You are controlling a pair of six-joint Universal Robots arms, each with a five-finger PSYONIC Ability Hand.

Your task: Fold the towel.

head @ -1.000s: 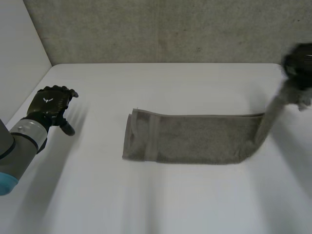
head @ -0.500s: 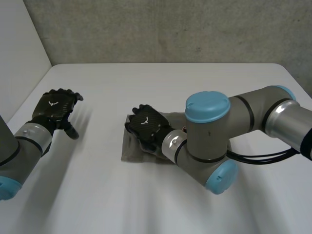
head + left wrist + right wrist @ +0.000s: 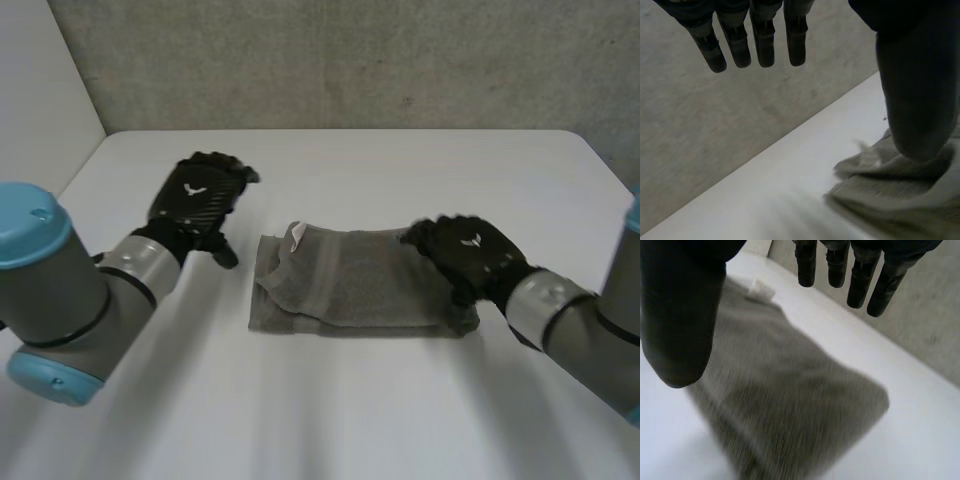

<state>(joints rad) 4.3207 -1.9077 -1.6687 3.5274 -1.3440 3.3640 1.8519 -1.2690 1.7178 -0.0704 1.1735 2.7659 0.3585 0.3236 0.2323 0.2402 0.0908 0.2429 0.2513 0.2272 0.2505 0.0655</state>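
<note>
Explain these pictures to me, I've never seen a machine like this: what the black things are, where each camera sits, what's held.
This is a robot with two arms, each ending in a black mechanical hand. The head view looks down from between and behind the arms: left hand at its left, right hand at its right. The other two come from cameras on each wrist, looking along the palm. On the white table lies a folded grey towel. The left hand is beside one end, the right over the other; both are open, holding nothing.
</note>
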